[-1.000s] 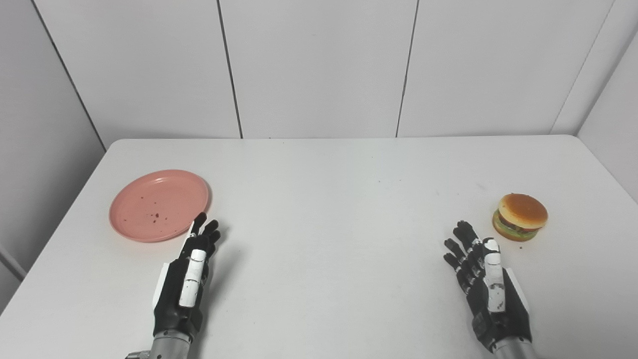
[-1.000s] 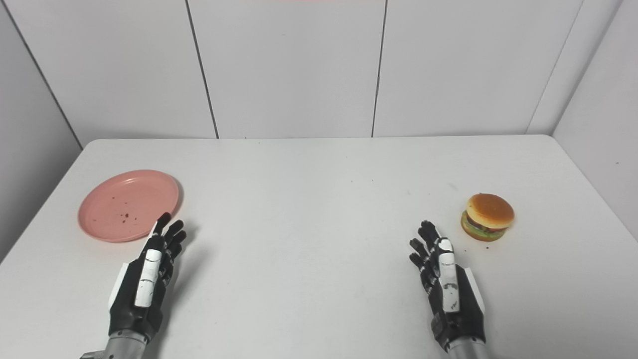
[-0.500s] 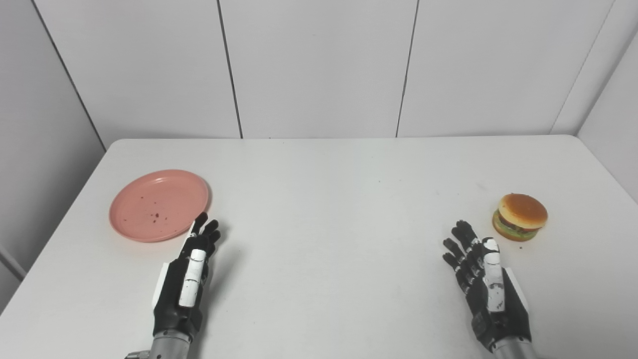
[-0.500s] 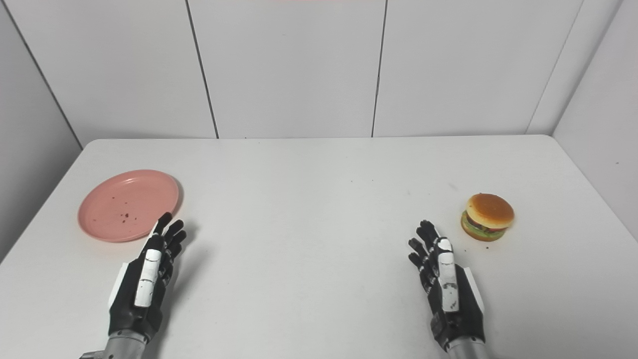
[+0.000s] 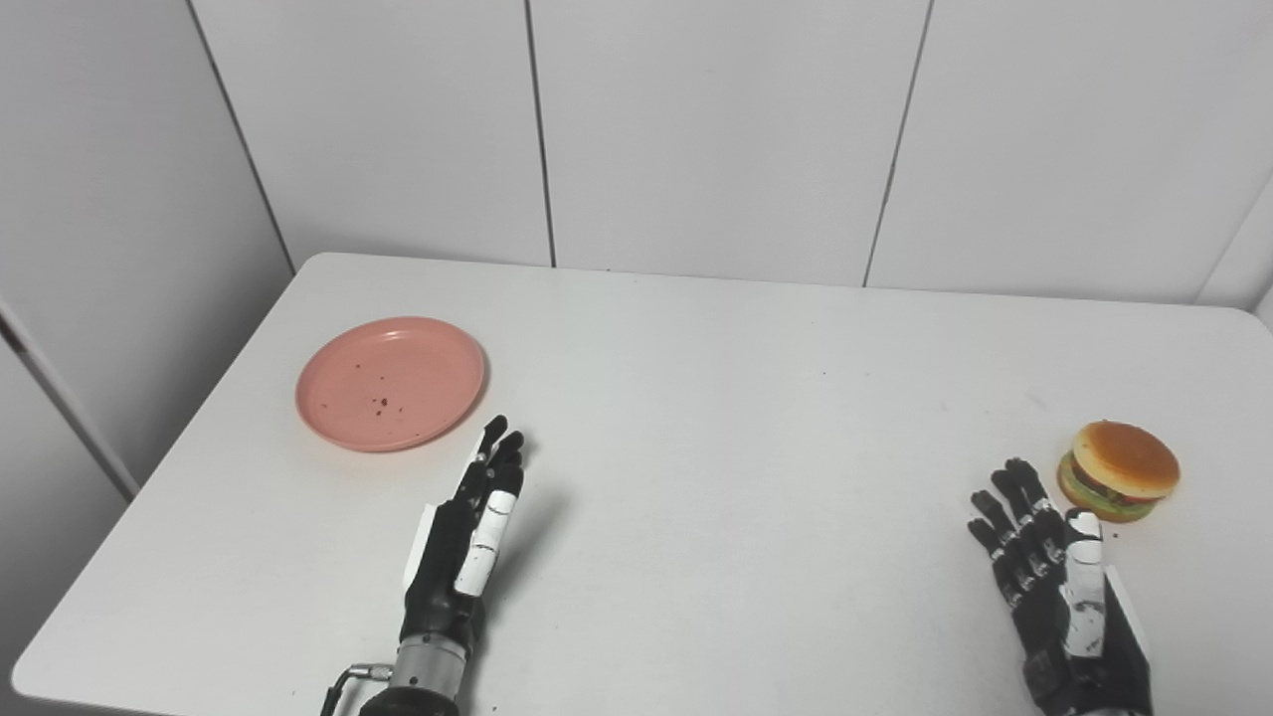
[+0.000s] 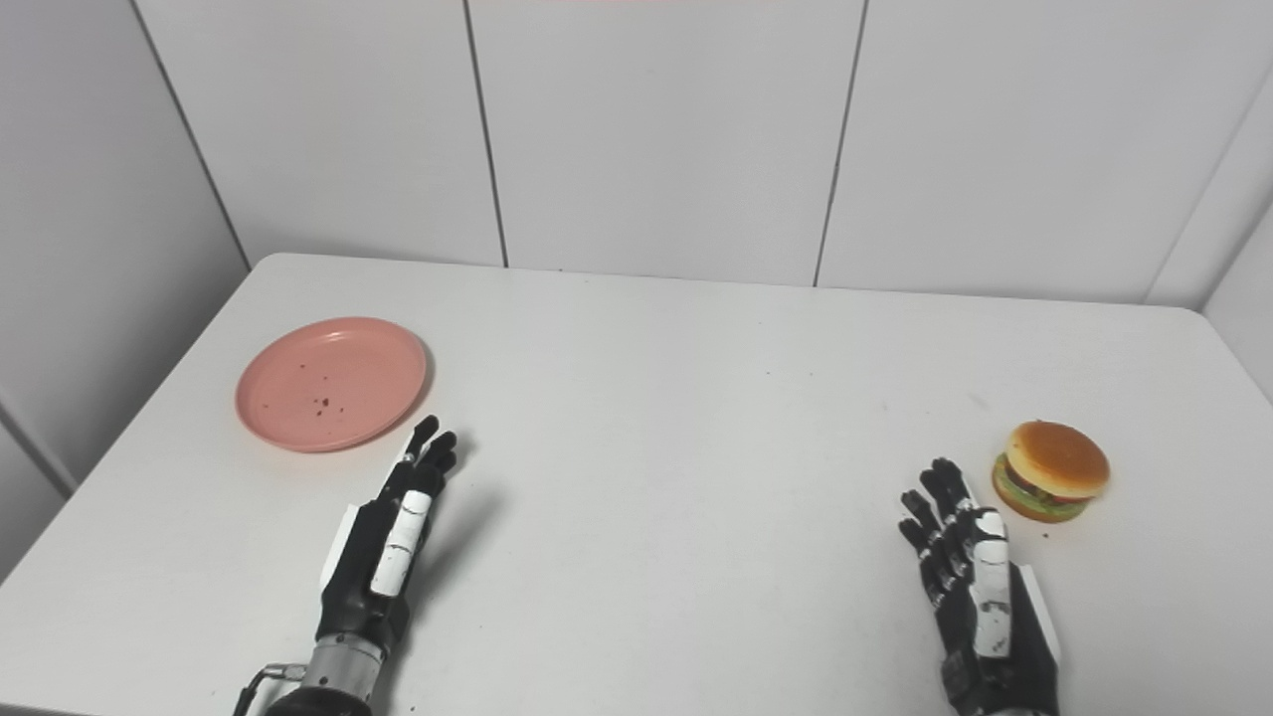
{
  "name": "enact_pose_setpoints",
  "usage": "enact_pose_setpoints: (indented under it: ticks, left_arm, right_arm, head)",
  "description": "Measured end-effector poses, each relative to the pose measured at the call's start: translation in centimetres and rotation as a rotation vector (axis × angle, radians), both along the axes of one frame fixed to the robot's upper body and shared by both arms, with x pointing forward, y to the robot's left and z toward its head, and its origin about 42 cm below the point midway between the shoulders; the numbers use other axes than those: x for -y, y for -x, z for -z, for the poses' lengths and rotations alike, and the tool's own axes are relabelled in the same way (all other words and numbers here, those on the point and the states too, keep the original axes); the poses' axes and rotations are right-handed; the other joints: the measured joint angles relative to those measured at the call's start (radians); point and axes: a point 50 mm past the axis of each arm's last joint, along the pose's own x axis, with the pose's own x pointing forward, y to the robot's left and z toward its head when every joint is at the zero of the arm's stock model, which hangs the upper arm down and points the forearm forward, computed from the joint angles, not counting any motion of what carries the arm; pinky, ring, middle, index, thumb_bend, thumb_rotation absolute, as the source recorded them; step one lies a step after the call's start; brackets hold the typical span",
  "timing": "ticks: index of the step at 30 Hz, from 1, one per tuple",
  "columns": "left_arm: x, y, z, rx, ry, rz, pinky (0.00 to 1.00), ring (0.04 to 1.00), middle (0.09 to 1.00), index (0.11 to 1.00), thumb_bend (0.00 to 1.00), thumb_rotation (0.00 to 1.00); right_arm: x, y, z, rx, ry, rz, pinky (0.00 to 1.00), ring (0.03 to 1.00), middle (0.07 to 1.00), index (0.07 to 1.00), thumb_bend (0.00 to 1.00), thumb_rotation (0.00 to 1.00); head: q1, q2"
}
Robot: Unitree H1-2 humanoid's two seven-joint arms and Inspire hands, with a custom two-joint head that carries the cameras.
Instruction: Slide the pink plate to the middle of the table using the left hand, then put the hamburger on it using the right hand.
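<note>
The pink plate (image 5: 390,382) lies flat on the left part of the white table, with a few dark crumbs on it. My left hand (image 5: 465,542) rests open on the table just right of and below the plate, its fingertips a short gap from the rim. The hamburger (image 5: 1119,469) stands at the table's right side. My right hand (image 5: 1054,587) lies open, fingers spread, a little left of and nearer than the hamburger, not touching it. Neither hand holds anything.
The white table (image 5: 736,418) runs back to a grey panelled wall. Its left edge falls off beside the plate, and its near left corner shows at the bottom. The hamburger stands close to the picture's right edge.
The whole picture has shifted right and tilted, so the camera has turned left. Plate, hamburger and both hands keep their places relative to each other.
</note>
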Motion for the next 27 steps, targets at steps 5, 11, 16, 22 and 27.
enact_pose_setpoints:
  ticks: [5,11,16,22,27]
  left_arm:
    - [0.7,-0.3,0.3,0.021,-0.016,0.007,0.99,0.958,0.951,0.944,0.68,0.9]
    - [1.1,-0.6,0.7,0.077,-0.019,0.016,0.98,0.954,0.949,0.942,0.65,0.9]
    - [1.4,-1.1,0.8,0.116,-0.031,0.013,0.98,0.955,0.95,0.945,0.66,0.89]
    - [1.6,-1.4,1.0,0.14,-0.032,0.015,0.98,0.957,0.95,0.94,0.67,0.91]
    - [1.5,-1.4,1.0,0.16,-0.03,0.015,0.99,0.961,0.954,0.959,0.65,0.9]
  right_arm:
    - [0.5,-0.6,0.4,0.015,-0.007,-0.002,0.95,0.934,0.958,0.95,0.85,1.0]
    - [0.8,-1.3,0.7,0.04,-0.002,-0.005,0.97,0.953,0.977,0.966,0.86,1.0]
    - [1.1,-1.7,0.9,0.045,-0.001,0.003,0.97,0.947,0.972,0.964,0.87,1.0]
    - [1.1,-1.9,1.2,0.048,0.004,0.008,0.97,0.944,0.969,0.961,0.88,1.0]
    - [1.0,-2.0,1.3,0.06,0.015,0.008,0.97,0.946,0.97,0.956,0.87,1.0]
  head:
    - [0.017,-0.043]
    - [0.043,-0.1]
    - [0.048,-0.127]
    - [0.046,-0.16]
    - [0.026,-0.157]
